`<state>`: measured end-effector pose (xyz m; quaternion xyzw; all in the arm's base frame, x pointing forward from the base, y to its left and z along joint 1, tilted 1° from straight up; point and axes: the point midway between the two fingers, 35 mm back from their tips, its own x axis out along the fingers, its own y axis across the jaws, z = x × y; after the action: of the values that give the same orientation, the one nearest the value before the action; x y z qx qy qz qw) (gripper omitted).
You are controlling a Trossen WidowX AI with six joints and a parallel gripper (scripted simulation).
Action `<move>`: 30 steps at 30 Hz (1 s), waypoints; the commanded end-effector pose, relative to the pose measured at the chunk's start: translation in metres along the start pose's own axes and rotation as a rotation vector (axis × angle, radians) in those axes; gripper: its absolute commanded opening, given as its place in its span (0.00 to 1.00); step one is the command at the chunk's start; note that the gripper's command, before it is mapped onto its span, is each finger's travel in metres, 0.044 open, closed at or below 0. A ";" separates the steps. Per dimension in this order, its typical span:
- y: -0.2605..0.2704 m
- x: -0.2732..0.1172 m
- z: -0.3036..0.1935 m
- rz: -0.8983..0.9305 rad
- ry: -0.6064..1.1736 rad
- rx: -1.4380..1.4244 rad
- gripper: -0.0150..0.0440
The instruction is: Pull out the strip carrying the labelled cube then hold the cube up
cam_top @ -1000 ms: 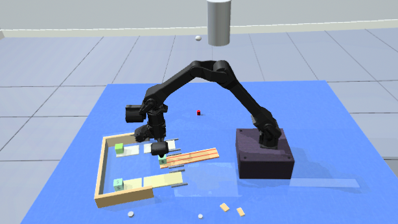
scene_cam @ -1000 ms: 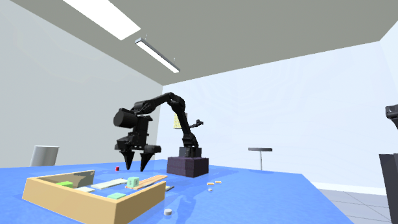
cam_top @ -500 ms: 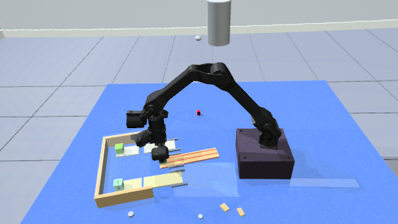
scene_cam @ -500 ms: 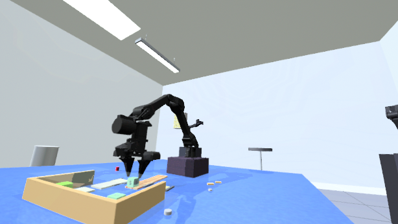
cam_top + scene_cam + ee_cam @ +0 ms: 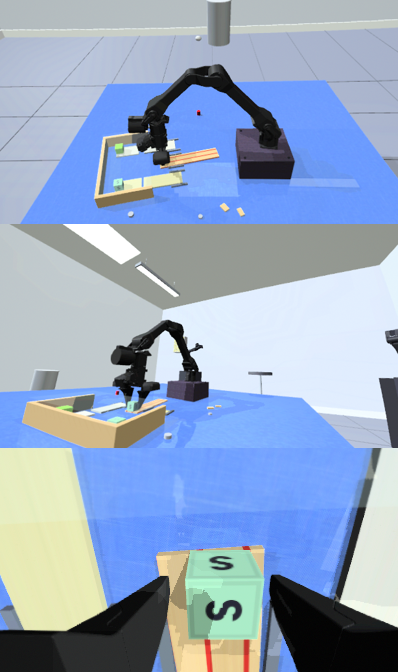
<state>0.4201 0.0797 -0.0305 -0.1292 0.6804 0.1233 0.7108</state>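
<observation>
The orange strip with red lines (image 5: 201, 156) (image 5: 159, 403) (image 5: 227, 655) is in one piece and lies between grey rails. The mint cube labelled S (image 5: 132, 406) (image 5: 224, 608) stands on its far end, hidden behind the gripper in the top view. My gripper (image 5: 133, 406) (image 5: 219, 583) is open, pointing down, with one finger on each side of this cube. The wrist view shows a gap between the cube and each finger. The yellow strip (image 5: 163, 180) (image 5: 40, 548) is split by a gap, and the white strip (image 5: 131, 151) (image 5: 380, 548) also shows as separate parts.
A wooden wall (image 5: 101, 165) (image 5: 71, 421) borders the far ends. A second mint cube (image 5: 118, 184) (image 5: 117, 419) and a green cube (image 5: 119, 148) (image 5: 65, 408) stand inside it. A small red block (image 5: 198, 112) (image 5: 117, 392), grey discs and two tan pieces lie outside.
</observation>
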 end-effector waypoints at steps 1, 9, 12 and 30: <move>0.000 0.000 0.000 0.000 0.000 0.000 0.63; 0.000 0.000 0.000 0.000 0.000 0.000 0.44; 0.000 0.000 0.000 0.000 0.000 0.000 0.38; 0.009 -0.038 -0.054 -0.001 0.005 0.002 0.25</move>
<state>0.3753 0.0716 -0.0012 -0.1297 0.6823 0.1238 0.7088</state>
